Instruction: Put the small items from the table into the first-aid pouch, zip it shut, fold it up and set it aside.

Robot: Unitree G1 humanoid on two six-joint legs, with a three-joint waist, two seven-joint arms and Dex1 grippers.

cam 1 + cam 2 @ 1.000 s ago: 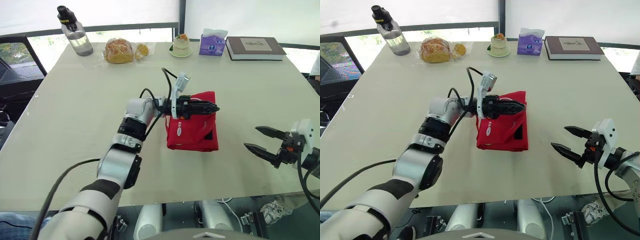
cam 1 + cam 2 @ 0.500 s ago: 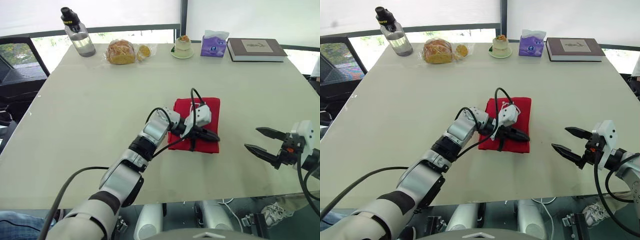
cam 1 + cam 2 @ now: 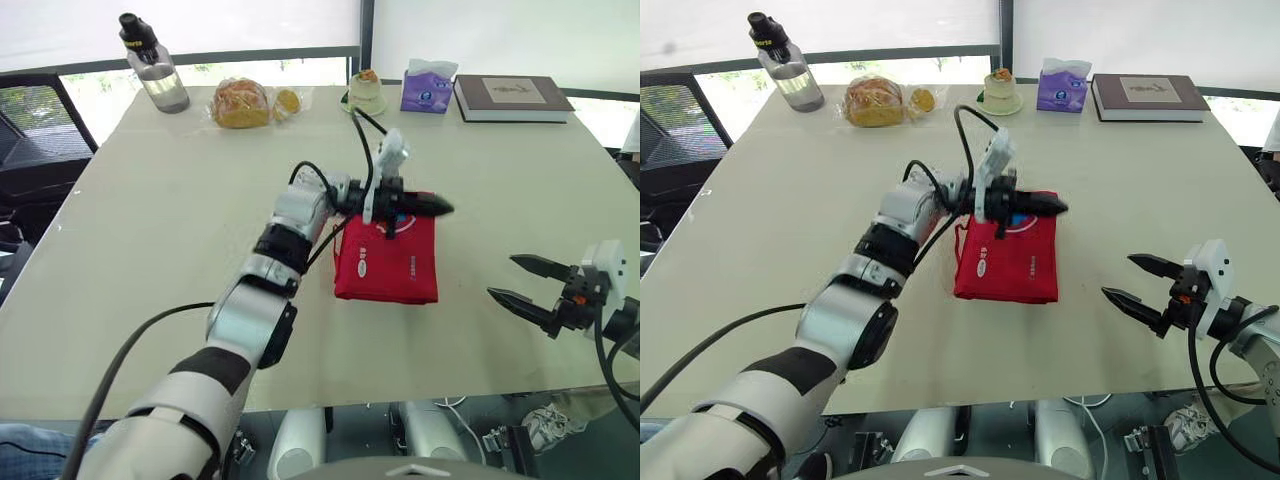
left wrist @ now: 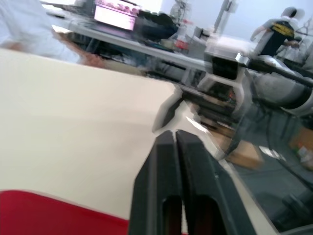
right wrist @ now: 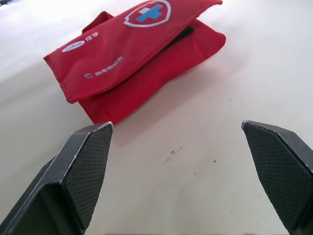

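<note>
Your first-aid pouch (image 3: 387,262) lies folded on the middle of the surface (image 3: 170,230), flap down, contents hidden. Your left hand (image 3: 440,208) is at its far edge, perhaps touching it, fingers pressed together. Your right hand (image 3: 501,277) hangs well apart to its right, fingers spread.

Red pouch (image 5: 146,63), blue-white cross emblem (image 5: 148,12); purple tissue box (image 3: 424,88); cream table (image 3: 180,220).

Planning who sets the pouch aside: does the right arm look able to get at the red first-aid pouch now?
Probably yes. Bare table lies between the open right gripper and the first-aid pouch. The shut left gripper hangs over the pouch's far part, not the side nearest the right arm.
</note>
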